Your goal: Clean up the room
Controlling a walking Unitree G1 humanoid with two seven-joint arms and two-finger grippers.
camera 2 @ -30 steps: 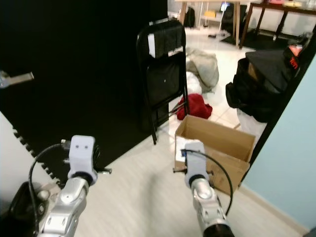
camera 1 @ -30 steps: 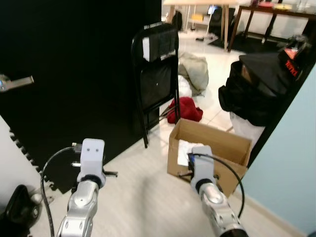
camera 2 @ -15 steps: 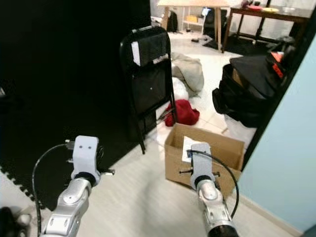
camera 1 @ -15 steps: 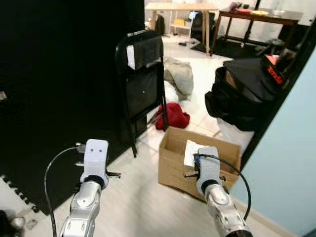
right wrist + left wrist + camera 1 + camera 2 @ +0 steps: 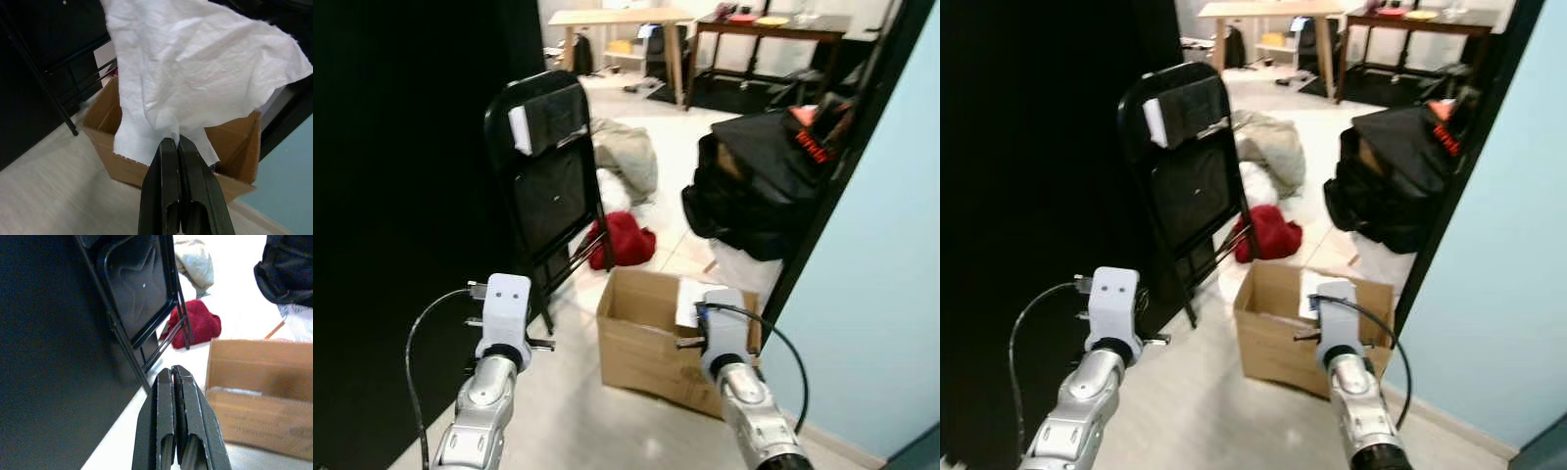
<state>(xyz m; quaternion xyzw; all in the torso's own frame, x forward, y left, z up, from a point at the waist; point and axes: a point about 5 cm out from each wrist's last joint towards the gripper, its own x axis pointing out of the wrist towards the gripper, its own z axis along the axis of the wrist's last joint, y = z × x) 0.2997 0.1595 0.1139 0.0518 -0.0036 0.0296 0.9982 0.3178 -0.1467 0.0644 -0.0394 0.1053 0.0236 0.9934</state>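
Two jaws, both closed: right gripper (image 5: 177,142) pinching white cloth (image 5: 195,73) over cardboard box (image 5: 646,343), left gripper (image 5: 173,373) empty.

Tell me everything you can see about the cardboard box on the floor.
The cardboard box is plain brown corrugated card, open at the top with its flaps up. It stands upright on the pale floor, beside the folding chair and near the blue wall. The right gripper, shut on a white cloth, is held in front of it.
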